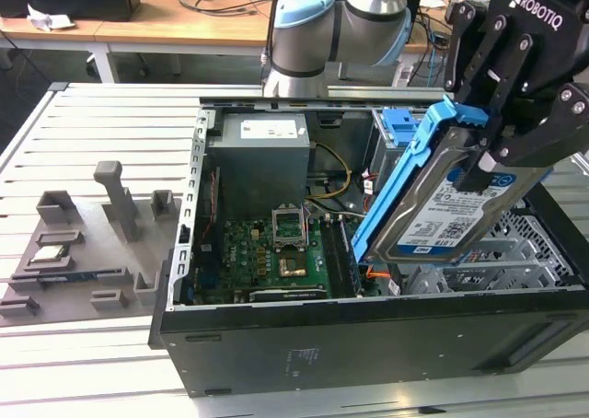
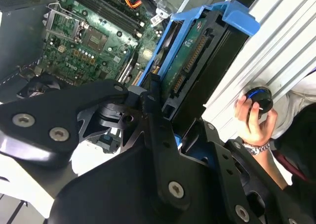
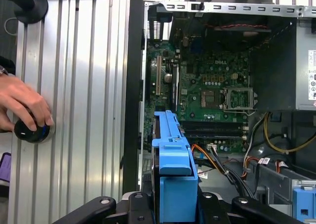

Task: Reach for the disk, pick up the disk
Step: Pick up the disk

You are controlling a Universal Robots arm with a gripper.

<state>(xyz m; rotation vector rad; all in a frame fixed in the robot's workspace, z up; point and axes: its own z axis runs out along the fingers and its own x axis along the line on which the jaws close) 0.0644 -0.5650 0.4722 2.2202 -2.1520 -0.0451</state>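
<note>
Between my jaws, clenched on its flat faces, the disk hangs tilted above the open case; I judge it heavy, stiff, shock-sensitive.

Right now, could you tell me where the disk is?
The disk is in the gripper, tilted above the open computer case, at the exterior view's right.
</note>
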